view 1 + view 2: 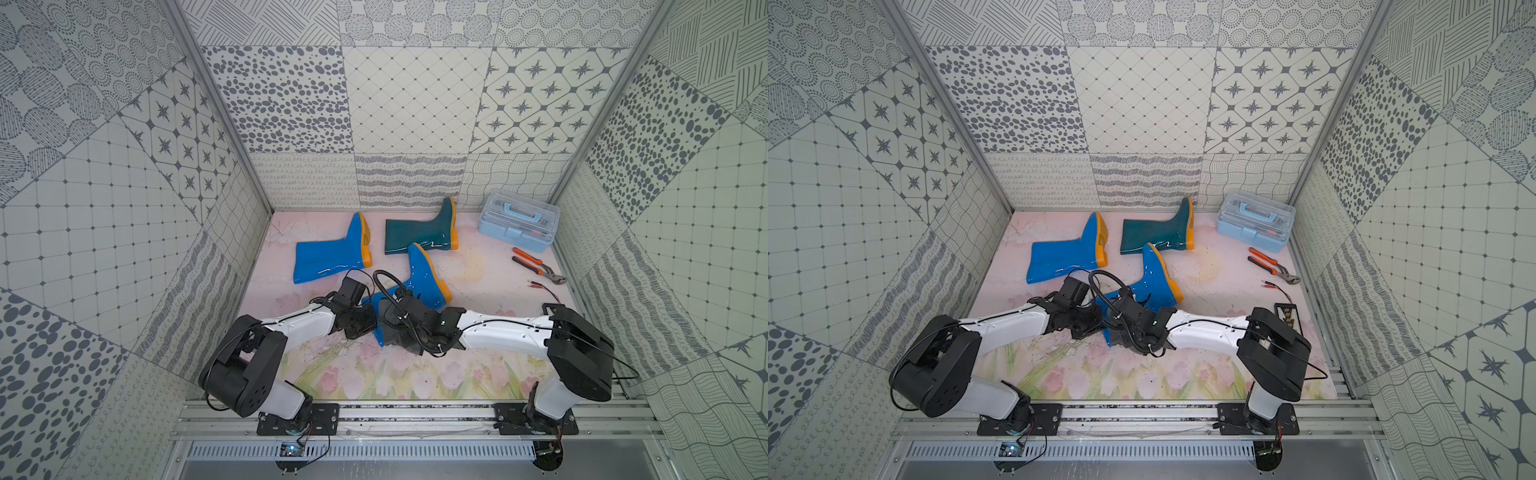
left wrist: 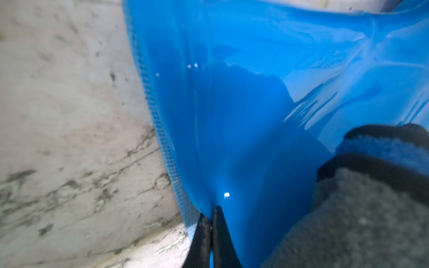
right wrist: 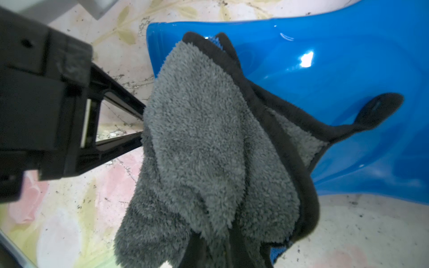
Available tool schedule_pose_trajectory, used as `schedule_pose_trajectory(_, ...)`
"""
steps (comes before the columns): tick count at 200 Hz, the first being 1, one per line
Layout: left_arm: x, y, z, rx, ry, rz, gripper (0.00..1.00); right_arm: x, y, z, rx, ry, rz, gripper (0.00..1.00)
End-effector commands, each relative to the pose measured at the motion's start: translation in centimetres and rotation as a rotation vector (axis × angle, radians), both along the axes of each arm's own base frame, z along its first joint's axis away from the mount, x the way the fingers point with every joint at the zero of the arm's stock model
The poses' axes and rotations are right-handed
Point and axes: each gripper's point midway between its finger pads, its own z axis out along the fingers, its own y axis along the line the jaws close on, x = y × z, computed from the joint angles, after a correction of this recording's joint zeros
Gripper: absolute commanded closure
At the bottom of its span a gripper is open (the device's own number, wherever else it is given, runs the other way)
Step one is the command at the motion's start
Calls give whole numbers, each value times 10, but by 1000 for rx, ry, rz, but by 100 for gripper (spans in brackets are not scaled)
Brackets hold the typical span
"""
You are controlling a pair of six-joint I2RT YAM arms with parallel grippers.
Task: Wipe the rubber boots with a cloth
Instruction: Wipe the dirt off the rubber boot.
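Three rubber boots lie on their sides on the floral mat. One blue boot [image 1: 328,253] is at the back left and the teal boot [image 1: 419,232] at the back middle. The near blue boot [image 1: 426,278] [image 1: 1156,276] has its shaft under both grippers. My left gripper [image 2: 211,213] [image 1: 371,322] is shut on that shaft's rim [image 2: 243,104]. My right gripper [image 3: 216,250] [image 1: 390,328] is shut on the dark grey cloth [image 3: 204,139] [image 2: 362,208], which drapes over the shaft [image 3: 336,81]. The left arm's fingers [image 3: 120,98] run in behind the cloth.
A light blue toolbox [image 1: 517,226] stands at the back right. Orange-handled pliers [image 1: 536,266] and red-tipped leads [image 1: 544,286] lie in front of it. A black strip [image 1: 1285,316] sits beside the right arm. Patterned walls enclose three sides.
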Motion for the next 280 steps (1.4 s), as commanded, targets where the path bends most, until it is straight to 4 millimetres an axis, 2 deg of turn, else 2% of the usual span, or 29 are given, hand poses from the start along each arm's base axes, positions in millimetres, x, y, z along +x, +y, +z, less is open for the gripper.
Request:
schedule_pose_trajectory(1,-16,1,-4,4,58,-18,100,20,-33,-1,-7,-5,-91,100)
schedule_pose_trajectory(35,-18,6,-3,26,52,-21,100,52,-107,9,-13,-38,-258,100)
schedule_pose_trajectory(49,-19,6,-4,25,55,-18,100,57,-113,17,-9,-66,-272,100)
schedule_pose_trajectory(61,-20,6,-4,26,57,-20,100,53,-99,19,18,-54,-239,100)
schedule_pose_trajectory(71,-19,6,-5,26,57,-21,100,44,-78,18,37,-53,-192,100)
schedule_pose_trajectory(91,-18,6,-4,25,56,-17,100,14,-30,5,44,-25,-92,100)
schedule_pose_trajectory(113,-17,5,-2,18,49,-11,100,-20,15,-10,120,53,-37,100)
schedule_pose_trajectory(129,-17,4,0,4,43,-6,100,-35,34,-11,200,94,-31,100)
schedule_pose_trajectory(147,-18,4,0,2,43,-5,100,-34,37,-4,264,90,-40,100)
schedule_pose_trajectory(159,-18,5,-2,7,45,-5,100,-26,27,0,251,70,-49,100)
schedule_pose_trajectory(171,-19,6,-3,16,47,-7,100,-12,4,-4,192,65,-81,100)
schedule_pose_trajectory(186,-19,7,-4,22,51,-8,100,9,-39,-11,117,67,-164,100)
schedule_pose_trajectory(205,-20,7,-3,19,47,-12,100,28,-86,-8,66,33,-245,100)
schedule_pose_trajectory(215,-19,7,-2,19,44,-16,100,33,-99,-2,53,10,-263,100)
schedule_pose_trajectory(225,-20,7,-2,18,42,-19,100,35,-100,2,64,3,-262,100)
schedule_pose_trajectory(240,-19,7,-1,19,36,-15,100,31,-81,3,136,34,-232,100)
schedule_pose_trajectory(247,-18,7,0,21,34,-12,100,25,-65,2,163,48,-211,100)
schedule_pose_trajectory(266,-16,9,2,24,23,-4,100,3,-10,-3,197,83,-115,100)
schedule_pose_trajectory(280,-16,11,7,32,3,-1,100,-21,41,-4,227,118,-21,100)
